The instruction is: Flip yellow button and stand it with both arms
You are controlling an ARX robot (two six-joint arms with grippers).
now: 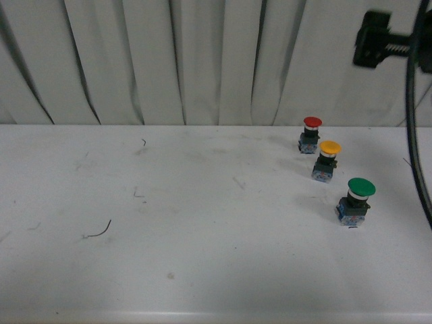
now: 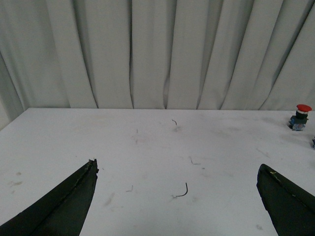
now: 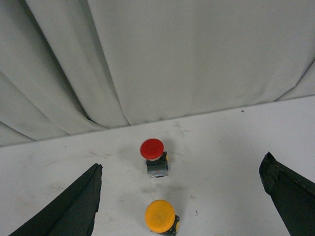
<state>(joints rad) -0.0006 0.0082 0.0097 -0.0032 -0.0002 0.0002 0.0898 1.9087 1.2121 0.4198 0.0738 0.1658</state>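
1. Front view: the yellow button (image 1: 329, 160) is seen standing cap-up on its blue-grey base, on the white counter (image 1: 169, 223) toward 2 o'clock. It looks already upright, so either the stand is done or the flip has not begun; which one cannot be told.
2. No contact is recorded: neither arm touches the button. In the front view only a black arm part (image 1: 372, 38) at 1 o'clock and a hanging cable (image 1: 413, 135) at the right edge are seen.
3. Right gripper (image 3: 179, 196): jaws spread wide, empty, with the yellow button between and ahead of them.
4. Left gripper (image 2: 177, 196): jaws spread wide, empty, over bare counter, well apart from the buttons.
5. Neighbours: red button (image 1: 310, 133) just behind the yellow one, green button (image 1: 356, 200) near in front. Both are judged to crowd a two-sided approach.
6. Short dark wire scrap (image 1: 98, 231) lies at 8 o'clock, out of the way.
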